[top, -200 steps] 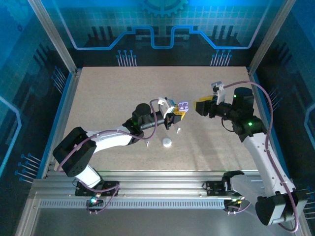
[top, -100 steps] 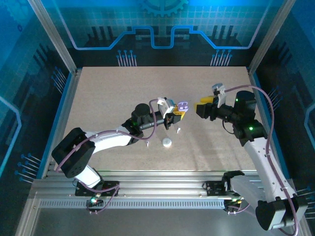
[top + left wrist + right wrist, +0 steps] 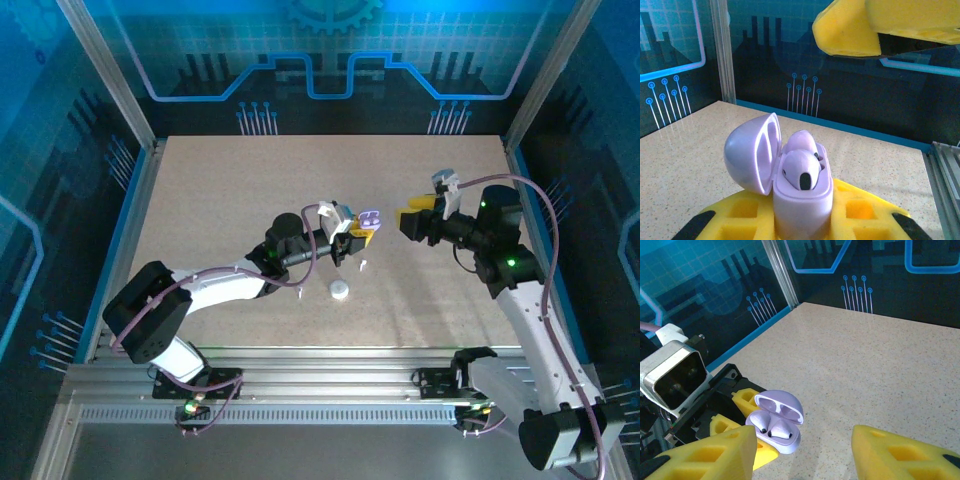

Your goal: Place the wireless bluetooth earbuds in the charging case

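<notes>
Nearest the table's (image 3: 220,190) front edge: one white earbud (image 3: 299,292), with a white puck (image 3: 340,290) near it to the right. The second white earbud (image 3: 364,265) lies a little farther in. Both are loose and unseated. Your left arm passes close by them, so a careless sweep or dip would send these tiny pieces skidding.

Mid-table: the left gripper (image 3: 357,233) is pinched on the base of the purple charging case (image 3: 802,200), its lid (image 3: 752,155) hinged open. Both pale purple earbuds (image 3: 801,172) sit in their wells (how fully seated, I cannot tell). The grip is low on the base, so an off-centre push on the lid may twist the case or squirt it out of the pads.

Farther in, toward the right edge: the right gripper (image 3: 804,440) has its jaws spread and empty, close to the case but apart from it. If you bring it in low, a finger could clip the lid or lift an earbud out.
</notes>
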Motion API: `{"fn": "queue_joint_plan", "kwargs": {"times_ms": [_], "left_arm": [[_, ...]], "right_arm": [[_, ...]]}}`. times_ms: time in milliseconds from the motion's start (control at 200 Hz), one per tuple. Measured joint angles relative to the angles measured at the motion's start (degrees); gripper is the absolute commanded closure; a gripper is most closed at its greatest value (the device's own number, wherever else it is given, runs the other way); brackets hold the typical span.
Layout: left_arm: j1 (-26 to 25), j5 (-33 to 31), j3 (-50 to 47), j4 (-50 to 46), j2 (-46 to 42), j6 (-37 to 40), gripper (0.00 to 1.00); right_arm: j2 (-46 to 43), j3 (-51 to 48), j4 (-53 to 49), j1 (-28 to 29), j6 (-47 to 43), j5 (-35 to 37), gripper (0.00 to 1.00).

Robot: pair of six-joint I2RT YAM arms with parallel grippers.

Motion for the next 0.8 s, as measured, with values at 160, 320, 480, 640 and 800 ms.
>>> {"fn": "queue_joint_plan", "kwargs": {"times_ms": [160, 320, 480, 640, 800], "left_arm": [[0.0, 0.0, 0.0, 0.0, 0.0, 0.0, 0.85], [0.0, 0.9, -0.2, 0.0, -0.3, 0.0, 0.85], [0.0, 2.0, -0.2, 0.0, -0.5, 0.0, 0.85], [0.0, 3.0, -0.2, -0.1, -1.0, 0.9, 0.85], [0.0, 3.7, -0.2, -0.6, -1.4, 1.4, 0.85]], "right_arm": [[-1.0, -1.3, 2.2, -0.7, -2.4, -2.2, 0.43], [-3.3, -4.1, 4.3, -1.0, -9.8, -7.3, 0.40], [-2.8, -3.9, 4.1, -1.9, -16.6, -12.1, 0.33], [1.2, -3.2, 3.2, -2.8, -20.8, -16.3, 0.29], [3.1, -1.4, 0.7, -3.1, -26.1, -19.4, 0.25]]}}
